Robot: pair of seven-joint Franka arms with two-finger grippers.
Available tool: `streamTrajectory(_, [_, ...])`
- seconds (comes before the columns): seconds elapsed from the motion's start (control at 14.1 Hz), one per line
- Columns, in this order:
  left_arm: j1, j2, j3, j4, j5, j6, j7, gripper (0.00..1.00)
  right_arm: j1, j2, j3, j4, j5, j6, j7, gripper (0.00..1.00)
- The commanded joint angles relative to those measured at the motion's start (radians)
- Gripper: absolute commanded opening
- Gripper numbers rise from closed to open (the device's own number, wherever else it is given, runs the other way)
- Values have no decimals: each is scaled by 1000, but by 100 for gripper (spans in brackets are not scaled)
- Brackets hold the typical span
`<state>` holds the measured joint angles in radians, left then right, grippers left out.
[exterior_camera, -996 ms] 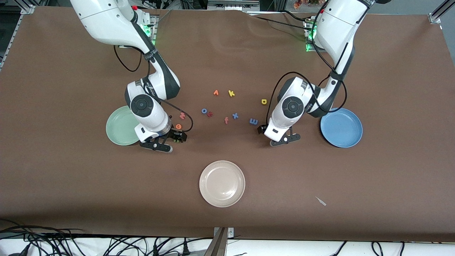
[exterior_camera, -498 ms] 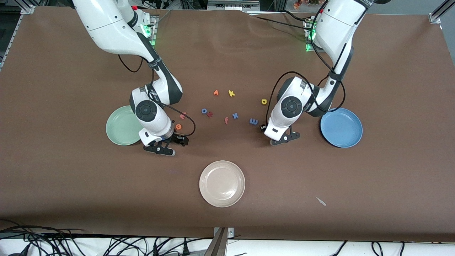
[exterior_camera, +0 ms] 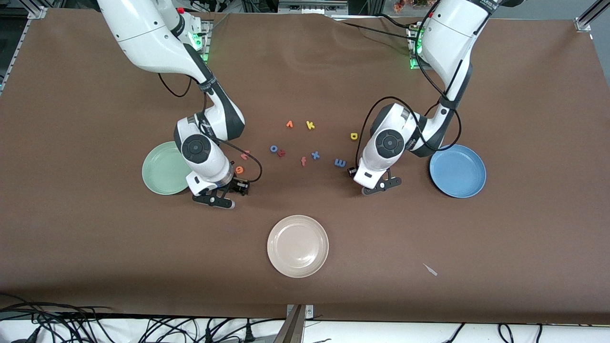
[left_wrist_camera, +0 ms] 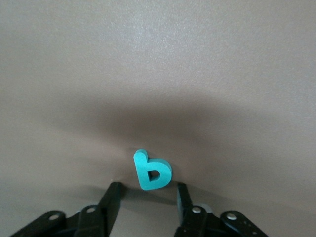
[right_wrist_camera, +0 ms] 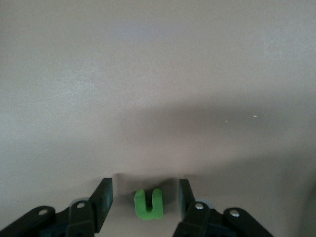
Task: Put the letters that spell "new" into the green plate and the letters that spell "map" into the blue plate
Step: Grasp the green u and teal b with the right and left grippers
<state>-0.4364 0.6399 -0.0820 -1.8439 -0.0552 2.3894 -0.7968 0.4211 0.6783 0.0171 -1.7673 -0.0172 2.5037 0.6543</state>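
Observation:
In the right wrist view the dark green "n" [right_wrist_camera: 149, 203] lies flat on the table. It sits between the fingers [right_wrist_camera: 103, 200] of my right gripper [right_wrist_camera: 145, 191], which is open with a gap on each side. In the left wrist view the teal "a" [left_wrist_camera: 152, 171] lies at the fingertips of my left gripper [left_wrist_camera: 149, 191], also open and not touching it. Both letters are hidden in the front view under the right gripper [exterior_camera: 213, 199] and the left gripper [exterior_camera: 381, 186]. The orange "e" [exterior_camera: 239, 169], salmon "w" [exterior_camera: 245, 154], blue "m" [exterior_camera: 340, 163] and yellow "p" [exterior_camera: 353, 136] lie on the table. The green plate [exterior_camera: 157, 171] and blue plate [exterior_camera: 457, 170] hold nothing.
A cream-white plate [exterior_camera: 298, 246] stands nearer the front camera, midway between the arms. Other letters lie mid-table: orange "v" [exterior_camera: 289, 124], yellow "k" [exterior_camera: 310, 125], blue "o" [exterior_camera: 274, 148], salmon "f" [exterior_camera: 303, 161], blue "x" [exterior_camera: 315, 155]. A small scrap [exterior_camera: 430, 269] lies near the front edge.
The right gripper has come down a little and now covers the green "n". Its jaws look narrower. The left gripper has barely moved.

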Motion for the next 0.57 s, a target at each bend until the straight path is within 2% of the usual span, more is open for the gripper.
streamTrajectory(0.0, [-16,18,14,5,46,8,-24,48,4,6,4,-3,-18,-2,33,54])
streamTrajectory(0.14, [-15,18,16,8,51,8,-33,47,16,6,4,-8,-18,-2,41,48])
streamTrajectory(0.36, [-11,18,18,11,52,8,-32,47,16,-6,3,-20,-20,-20,22,26])
streamTrajectory(0.5, [-8,21,21,20,66,8,-32,47,15,-19,-3,-12,-23,-49,7,22])
